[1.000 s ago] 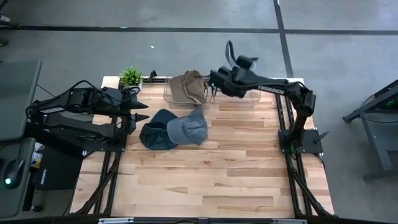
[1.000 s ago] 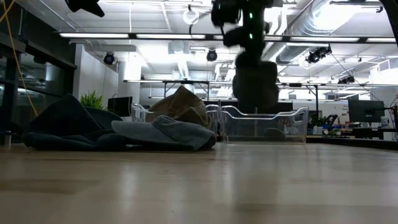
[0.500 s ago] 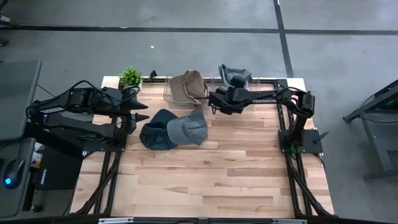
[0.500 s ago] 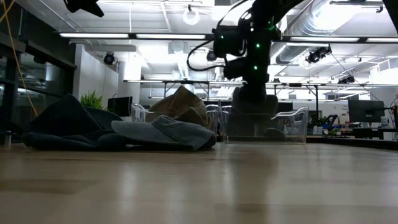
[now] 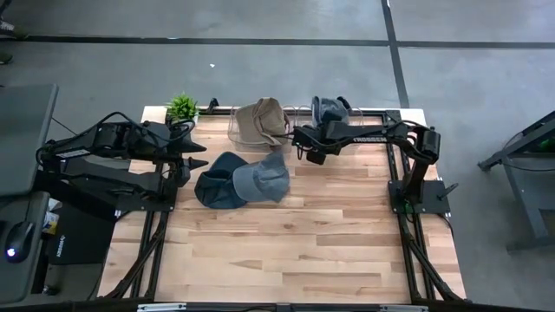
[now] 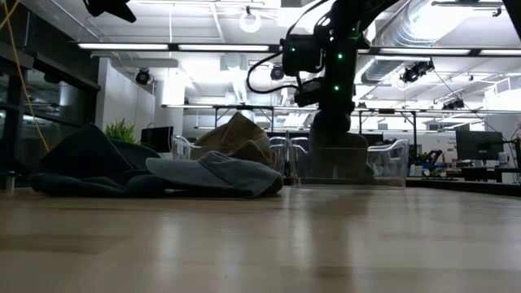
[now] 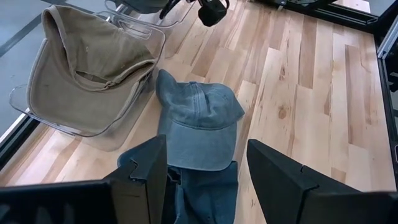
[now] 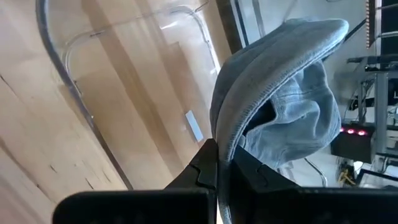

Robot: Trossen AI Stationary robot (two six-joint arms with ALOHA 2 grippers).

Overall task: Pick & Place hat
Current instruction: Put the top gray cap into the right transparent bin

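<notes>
My right gripper (image 8: 219, 158) is shut on a grey-blue hat (image 5: 329, 108) over the right clear bin (image 5: 351, 132) at the table's far edge. In the low view the hat (image 6: 334, 159) hangs between the bin's walls. A tan hat (image 5: 263, 121) lies in the left clear bin (image 7: 18, 102). A light blue cap (image 5: 267, 178) rests partly on a dark blue hat (image 5: 218, 188) on the table. My left gripper (image 5: 196, 161) waits open, raised at the table's left, near these two. My right gripper pinches the grey-blue hat's stitched edge (image 8: 221, 134) between its two fingers. The fingers slant down toward the table's far edge. The crown (image 8: 292, 118) sags beyond the fingers; I cannot tell whether it touches the bin's floor.
A small green plant (image 5: 182, 106) stands at the far left corner. The near half of the wooden table (image 5: 295, 251) holds nothing. The two clear bins line the far edge.
My right gripper has sunk and tipped further downward, carrying the grey-blue hat from above the bin down between its walls. In the last half second it has still tipped and sunk a little. It has stayed shut on the hat.
</notes>
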